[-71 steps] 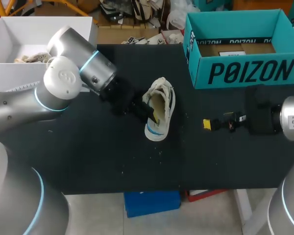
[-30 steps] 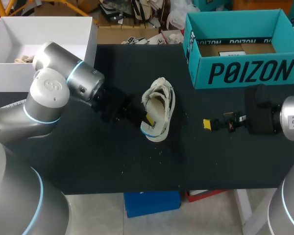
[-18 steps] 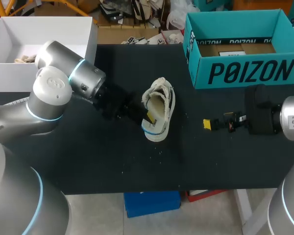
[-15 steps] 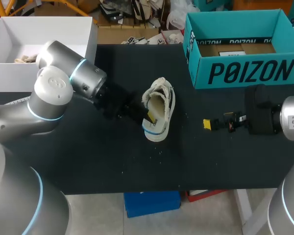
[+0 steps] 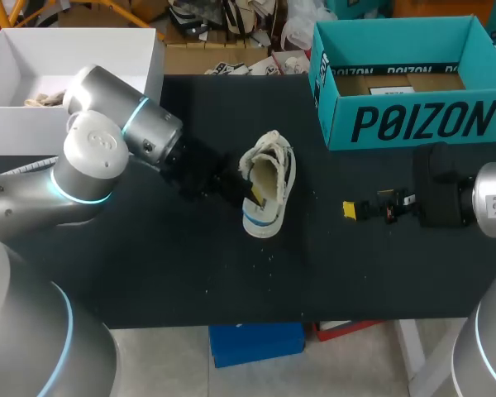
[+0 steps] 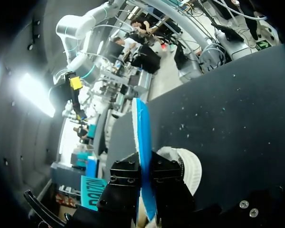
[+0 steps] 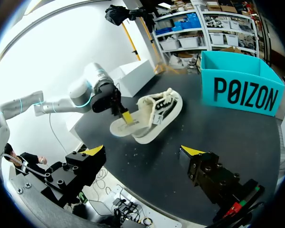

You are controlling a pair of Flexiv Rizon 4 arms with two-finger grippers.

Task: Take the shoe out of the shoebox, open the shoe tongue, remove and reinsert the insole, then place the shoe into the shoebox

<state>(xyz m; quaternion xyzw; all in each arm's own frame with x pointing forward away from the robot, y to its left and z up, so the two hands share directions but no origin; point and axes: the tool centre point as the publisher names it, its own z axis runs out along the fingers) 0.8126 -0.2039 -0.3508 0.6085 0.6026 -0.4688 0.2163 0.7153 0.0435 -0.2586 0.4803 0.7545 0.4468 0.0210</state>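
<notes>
step: this looks like the insole (image 6: 141, 124) part of the job. i cannot tell if it is coming out or going back in.
where the shoe is: the shoe (image 5: 269, 184) is out of its box, near the middle of the dark worktop (image 5: 149, 273). the blue shoebox (image 5: 413, 124) sits at about 2 o'clock from it, well apart.
left pincer: the left pincer (image 6: 143, 176) is closed tight on the thin blue and white insole, one finger on each flat side. the insole stands on its edge between them, and the white shoe (image 6: 187, 168) is just under it.
how to do it well: i think the pull or push should go along the length of the shoe, slow and flat, so the insole does not fold. the grip is thin, so a hard tug could make it slip. the shoe is light and may slide or tip, so the other arm could hold it down.
left arm pose: it comes in from 9 o'clock, bent at the elbow, with the left pincer (image 5: 250, 197) at the near end of the shoe.
right pincer: the right pincer (image 7: 142, 151) is wide open and holds nothing.
right arm pose: it is held high at 3 o'clock from the shoe, right pincer (image 5: 351, 210) pointing at it, well apart.
</notes>
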